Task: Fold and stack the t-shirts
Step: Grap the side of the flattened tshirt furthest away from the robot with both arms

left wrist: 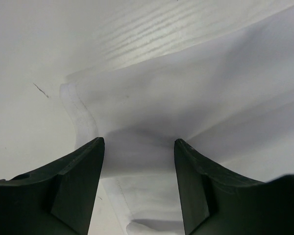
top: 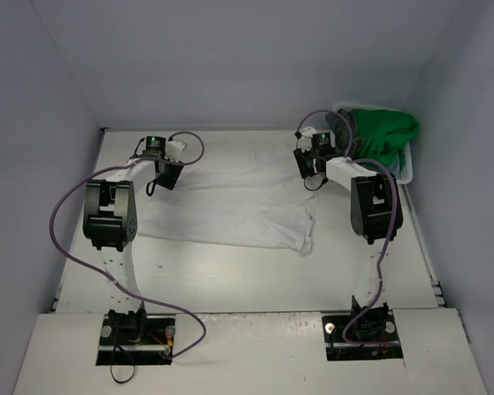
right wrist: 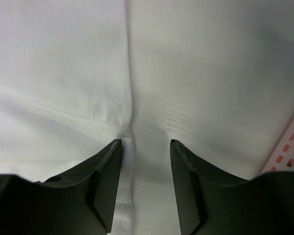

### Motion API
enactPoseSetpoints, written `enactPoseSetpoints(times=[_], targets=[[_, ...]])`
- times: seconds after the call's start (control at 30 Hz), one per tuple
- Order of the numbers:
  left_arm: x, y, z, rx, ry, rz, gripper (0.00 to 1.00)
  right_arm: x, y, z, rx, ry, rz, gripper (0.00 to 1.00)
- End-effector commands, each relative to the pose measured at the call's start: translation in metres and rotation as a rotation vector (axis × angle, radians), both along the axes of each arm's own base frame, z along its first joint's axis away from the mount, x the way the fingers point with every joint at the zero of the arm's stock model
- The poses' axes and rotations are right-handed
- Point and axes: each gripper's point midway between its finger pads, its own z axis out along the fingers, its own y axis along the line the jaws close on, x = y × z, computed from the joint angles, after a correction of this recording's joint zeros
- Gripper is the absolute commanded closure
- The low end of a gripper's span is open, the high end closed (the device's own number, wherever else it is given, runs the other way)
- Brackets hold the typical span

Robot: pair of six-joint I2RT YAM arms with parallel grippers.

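Observation:
A white t-shirt (top: 230, 202) lies spread flat across the middle of the table. My left gripper (top: 166, 177) is low over its far left corner, open, with the hemmed edge of the shirt (left wrist: 186, 88) between the jaws (left wrist: 139, 142). My right gripper (top: 313, 173) is low over its far right edge, open, straddling the shirt's hem (right wrist: 63, 63) in the right wrist view (right wrist: 146, 142). A bright green shirt (top: 387, 132) and a dark grey one (top: 339, 123) are heaped in the basket. I see no light blue-grey shirt.
The white laundry basket (top: 407, 173) stands at the far right corner against the wall. Walls close in the table on the left, far and right sides. Purple cables loop beside both arms. A strip with pink squares (right wrist: 289, 147) shows at the right wrist view's edge.

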Motion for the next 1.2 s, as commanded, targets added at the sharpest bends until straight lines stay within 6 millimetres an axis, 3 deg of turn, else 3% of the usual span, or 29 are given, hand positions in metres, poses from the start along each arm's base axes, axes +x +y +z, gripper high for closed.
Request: enactPoseSetpoints(times=[0.0,0.33,0.67,0.83,0.93,1.17], targets=[[0.002,-0.002,0.038,-0.024,-0.086,0.001,0.46,0.013,0.005,0.068,0.017,-0.159,0.023,0.59],[0.023,0.005,0.061,0.023,-0.141,0.005,0.46,0.037,0.010,0.101,0.052,-0.228,0.015,0.57],[0.065,0.011,0.082,0.058,-0.219,0.030,0.46,0.038,0.015,0.101,0.073,-0.224,0.027,0.57],[0.076,0.008,0.077,0.062,-0.198,0.010,0.46,0.035,0.014,0.099,0.077,-0.219,0.035,0.57],[0.079,0.004,0.060,0.065,-0.139,-0.018,0.46,0.034,0.012,0.099,0.073,-0.222,0.037,0.57],[0.078,-0.004,0.054,0.031,-0.077,-0.054,0.46,0.034,0.004,0.090,0.077,-0.209,0.024,0.58]])
